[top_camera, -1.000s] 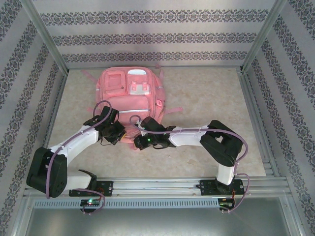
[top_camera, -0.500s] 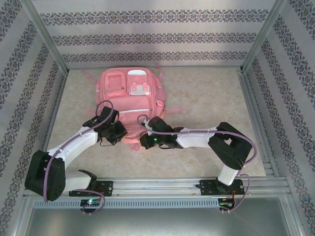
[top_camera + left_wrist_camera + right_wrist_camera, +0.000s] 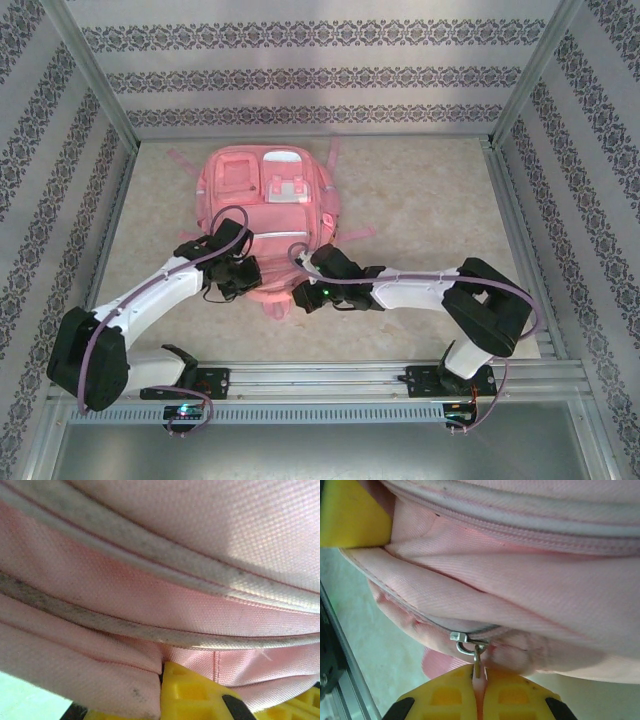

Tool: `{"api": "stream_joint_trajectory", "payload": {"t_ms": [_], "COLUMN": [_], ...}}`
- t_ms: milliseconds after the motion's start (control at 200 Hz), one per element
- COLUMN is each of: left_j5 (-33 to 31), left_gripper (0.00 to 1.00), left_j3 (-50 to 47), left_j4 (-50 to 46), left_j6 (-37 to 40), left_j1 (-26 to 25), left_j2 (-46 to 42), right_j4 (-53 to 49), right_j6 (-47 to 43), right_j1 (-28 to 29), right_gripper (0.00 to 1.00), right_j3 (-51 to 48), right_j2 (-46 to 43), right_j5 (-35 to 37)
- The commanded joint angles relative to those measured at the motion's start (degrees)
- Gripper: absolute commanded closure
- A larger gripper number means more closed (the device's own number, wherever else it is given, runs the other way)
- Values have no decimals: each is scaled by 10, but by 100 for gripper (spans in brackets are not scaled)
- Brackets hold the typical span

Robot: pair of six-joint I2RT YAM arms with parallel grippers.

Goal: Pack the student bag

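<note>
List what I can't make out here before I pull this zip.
- Top external: the contact at the student bag's near edge; both wrists cover it.
- Left wrist: which part of the bag the left gripper pinches; too close, and the bottom edge cuts off its fingers.
- Right wrist: the zip's run beyond the zip pull in the right gripper; a fabric fold covers it.
- Every view: the bag's inside; its fabric covers it.

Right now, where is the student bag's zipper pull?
In the right wrist view, the zipper pull sits bottom centre on the student bag, pinched in the right gripper.
</note>
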Motion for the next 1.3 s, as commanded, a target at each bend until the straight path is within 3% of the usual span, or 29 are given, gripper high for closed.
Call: {"api": "stream_joint_trajectory", "payload": {"t_ms": [0, 55, 125, 190, 615, 744, 924, 1024, 1294], "left_j5": [-52, -45, -35, -33, -28, -26, -10, 2, 10], "left_gripper": [100, 100, 100, 100, 100, 100, 100, 100, 100], "left_j3": [18, 14, 6, 1, -7, -5, -15, -18, -15], "left_j4": [-119, -114, -103, -100, -96, -101, -91, -79, -73], "left_j6": [69, 65, 57, 54, 65, 71, 62, 53, 47], "left_j1": [1, 1, 1, 1, 14, 22, 29, 31, 33], "left_j2": [-25, -27, -24, -22, -24, -29, -36, -37, -31], "right_j4": [-78, -80, -80, -81, -76, -84, -36, -4, 69], "right_j6": [-32, -37, -42, -46, -46, -70, -45, -2, 109], "right_j1": [3, 6, 9, 13, 14, 9, -41, -70, -74], "right_gripper": [100, 100, 86, 80, 79, 72, 54, 53, 51], "right_j3": [-13, -6, 2, 6, 0, -17, -74, -82, -27], "right_j2": [-7, -3, 1, 1, -6, -47, -100, -98, 4], "right_j5": [23, 9, -11, -16, -25, -35, -163, -223, -307]}}
